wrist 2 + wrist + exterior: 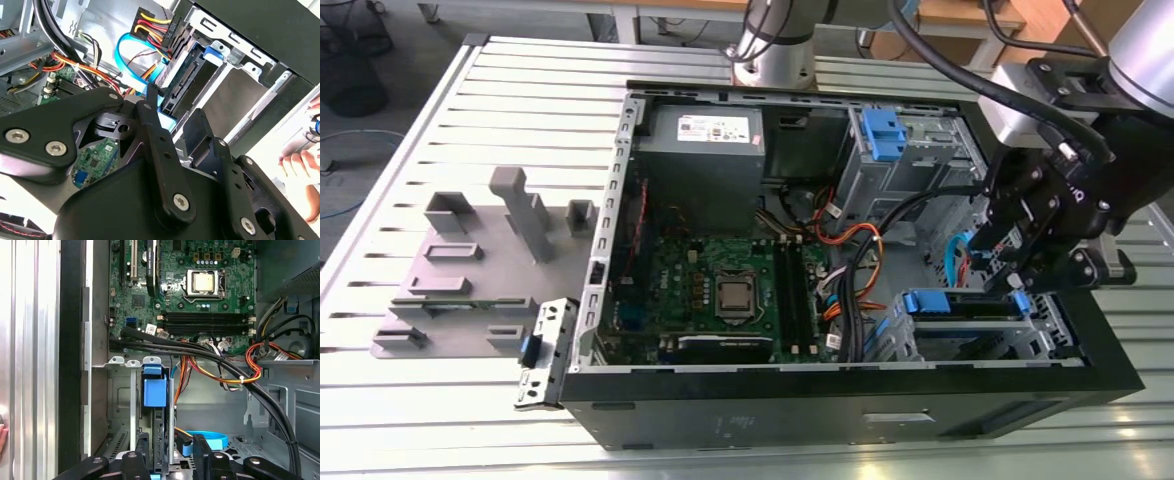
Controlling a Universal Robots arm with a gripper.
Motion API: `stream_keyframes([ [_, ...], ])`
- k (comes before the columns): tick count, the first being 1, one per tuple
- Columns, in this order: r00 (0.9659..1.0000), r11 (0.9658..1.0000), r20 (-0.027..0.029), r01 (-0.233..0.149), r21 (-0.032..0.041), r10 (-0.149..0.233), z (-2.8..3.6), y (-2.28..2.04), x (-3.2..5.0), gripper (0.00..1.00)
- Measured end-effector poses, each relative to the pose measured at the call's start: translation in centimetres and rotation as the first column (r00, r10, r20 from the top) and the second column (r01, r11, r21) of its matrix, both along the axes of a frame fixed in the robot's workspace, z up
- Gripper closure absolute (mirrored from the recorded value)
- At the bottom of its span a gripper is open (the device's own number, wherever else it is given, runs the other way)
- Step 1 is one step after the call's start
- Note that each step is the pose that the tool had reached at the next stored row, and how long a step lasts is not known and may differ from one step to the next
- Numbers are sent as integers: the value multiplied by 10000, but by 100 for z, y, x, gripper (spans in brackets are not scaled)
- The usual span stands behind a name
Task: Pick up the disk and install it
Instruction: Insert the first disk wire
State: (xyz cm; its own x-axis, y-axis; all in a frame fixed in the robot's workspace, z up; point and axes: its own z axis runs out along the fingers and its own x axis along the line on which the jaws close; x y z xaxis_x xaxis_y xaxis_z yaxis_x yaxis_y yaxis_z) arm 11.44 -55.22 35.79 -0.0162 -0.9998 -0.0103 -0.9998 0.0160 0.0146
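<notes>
While a grey fixture (pixel 467 270) sits on the slatted table (pixel 400 420) at the exterior view's left, the open case (pixel 854 420) holds the disk (pixel 927 302) on edge in a drive cage (pixel 1047 325) at that view's right, the gripper (pixel 1014 292) set astride it, spread wider than the disk is thick.

Disk (pixel 158 440) mostly hidden inside drive cage (pixel 132 405); label hidden.

Text legible in the exterior view: "IQ" on the gripper, "DELL" on the motherboard. Power supply (pixel 707 160): white sticker (pixel 704 127) with a red mark on its upper face, print too small to make out. Motherboard (pixel 172 302): small white tag (pixel 151 329) near the black cables, characters unreadable; board's other white printed markings likewise too fine to read
</notes>
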Motion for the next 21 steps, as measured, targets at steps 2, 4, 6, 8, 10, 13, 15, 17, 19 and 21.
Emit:
stream_keyframes([
  [2,10000,10000,0,1,-2,-1,-23,0,1,52],
  [4,10000,10000,0,-1,-2,1,-51,0,1,52],
  [6,10000,10000,0,0,-5,0,-78,0,1,52],
  [8,10000,10000,0,-1,-15,1,-79,0,2,52],
  [10,10000,10000,0,-1,-18,1,-80,0,2,52],
  [13,10000,10000,0,-1,-21,1,-80,0,2,54],
  [15,10000,10000,0,-1,-24,1,-81,0,2,60],
  [17,10000,10000,0,-1,-28,1,-80,0,2,65],
  [19,10000,10000,0,-1,-31,1,-80,0,2,71],
  [21,10000,10000,0,-1,-34,1,-80,0,2,83],
])
